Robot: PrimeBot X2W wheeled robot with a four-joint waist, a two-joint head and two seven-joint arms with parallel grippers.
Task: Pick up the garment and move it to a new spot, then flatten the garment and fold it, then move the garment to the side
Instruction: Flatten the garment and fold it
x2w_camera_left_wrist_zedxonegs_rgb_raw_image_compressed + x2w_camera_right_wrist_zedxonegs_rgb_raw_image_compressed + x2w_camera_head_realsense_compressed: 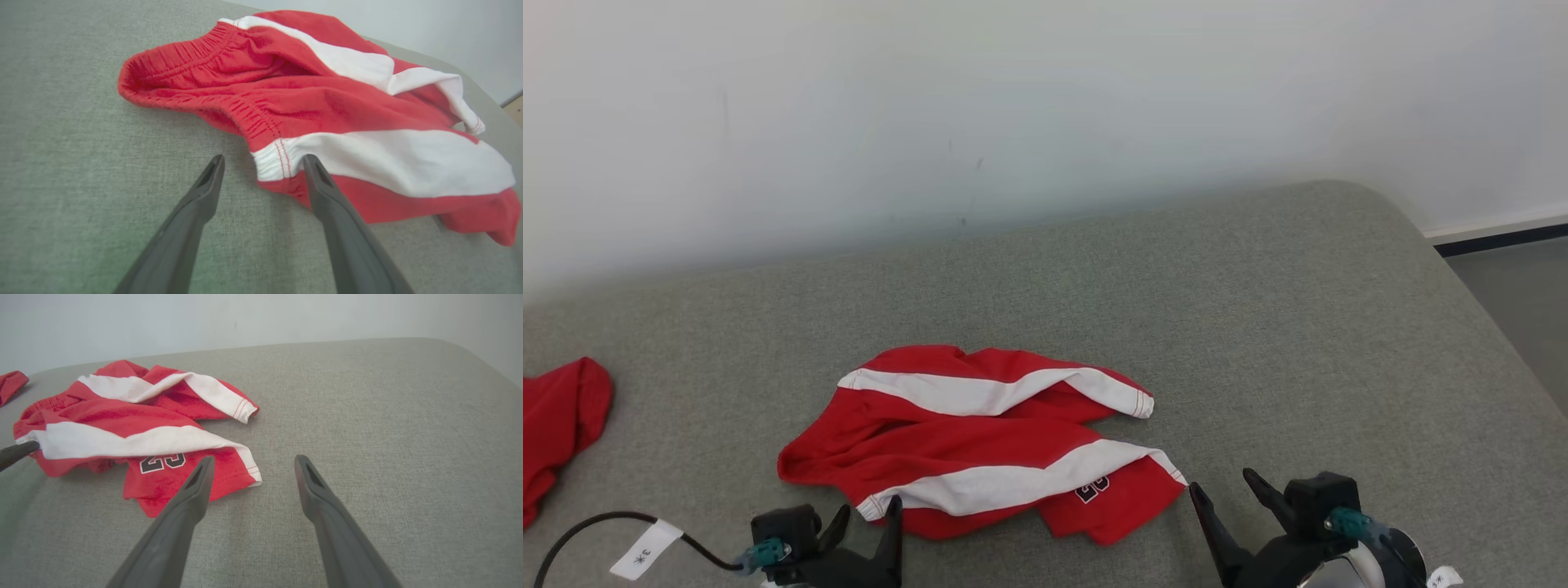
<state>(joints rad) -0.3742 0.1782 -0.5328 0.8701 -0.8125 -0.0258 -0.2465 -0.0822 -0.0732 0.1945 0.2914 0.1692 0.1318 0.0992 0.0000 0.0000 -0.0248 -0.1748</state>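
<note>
Red-and-white garment (pixel 980 441) lies crumpled on the grey fabric surface (pixel 1258 327). My left tool (pixel 871 506) and right tool (pixel 1220 481) both stand spread apart, empty.

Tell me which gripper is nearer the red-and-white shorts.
Left, narrowly: the left gripper straddles a waistband corner of the shorts; the right gripper sits just beside the leg hem.

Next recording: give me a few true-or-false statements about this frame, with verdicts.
1. The red-and-white shorts lie crumpled on the grey surface. True.
2. The right gripper is shut on the hem. False: it stands open, holding nothing.
3. A second red cloth lies near the surface's left edge. True.
4. The left gripper holds the shorts in the air. False: it is open, and the shorts lie on the surface.
</note>
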